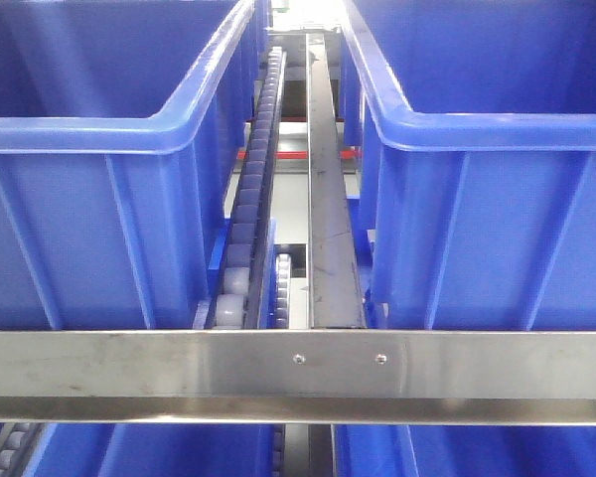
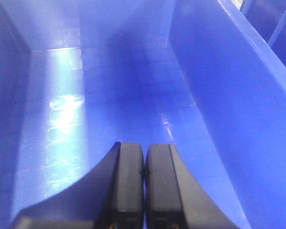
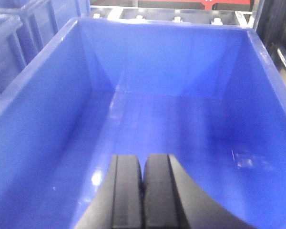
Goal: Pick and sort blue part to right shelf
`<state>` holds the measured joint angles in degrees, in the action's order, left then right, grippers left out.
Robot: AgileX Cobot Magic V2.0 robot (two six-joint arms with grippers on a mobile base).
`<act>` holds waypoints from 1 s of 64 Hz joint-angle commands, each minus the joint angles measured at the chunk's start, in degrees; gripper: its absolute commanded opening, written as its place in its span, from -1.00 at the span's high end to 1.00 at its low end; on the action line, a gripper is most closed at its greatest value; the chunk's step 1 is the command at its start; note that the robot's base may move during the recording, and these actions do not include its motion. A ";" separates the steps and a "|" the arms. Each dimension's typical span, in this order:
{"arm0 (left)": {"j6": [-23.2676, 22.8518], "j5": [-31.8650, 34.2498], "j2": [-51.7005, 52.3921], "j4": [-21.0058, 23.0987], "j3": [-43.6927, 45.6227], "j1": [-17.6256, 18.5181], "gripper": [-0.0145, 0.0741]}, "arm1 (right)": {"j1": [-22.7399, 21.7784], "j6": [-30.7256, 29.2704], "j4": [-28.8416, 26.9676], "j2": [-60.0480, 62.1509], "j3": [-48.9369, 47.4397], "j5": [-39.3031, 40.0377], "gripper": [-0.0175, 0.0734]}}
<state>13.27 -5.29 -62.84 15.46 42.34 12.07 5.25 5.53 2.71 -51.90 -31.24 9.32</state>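
The blue part is out of view in every frame. The right shelf shows in the front view as a steel front rail [image 1: 338,363] with two screws, roller tracks [image 1: 248,219] and large blue bins [image 1: 99,159] on either side. My left gripper [image 2: 144,152] is shut with nothing between its dark fingers, low inside a blue bin [image 2: 229,95] over its bare floor. My right gripper [image 3: 143,162] is also shut and holds nothing, hanging over the bare floor of another blue bin [image 3: 33,105]. Neither gripper appears in the front view.
A second big blue bin [image 1: 497,159] stands right of the steel centre rail [image 1: 328,199]. More blue bins [image 1: 159,452] sit below the front rail. Neighbouring bins [image 3: 14,33] and a metal frame [image 3: 281,43] flank the right gripper's bin.
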 commanded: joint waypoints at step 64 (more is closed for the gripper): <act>-0.59 4.47 53.46 0.70 -30.17 -8.91 0.37 | -0.29 -1.88 2.17 37.29 19.85 1.91 0.45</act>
<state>13.06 -5.68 -11.52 15.46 11.65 3.25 5.25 4.07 4.43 -16.91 -10.74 6.24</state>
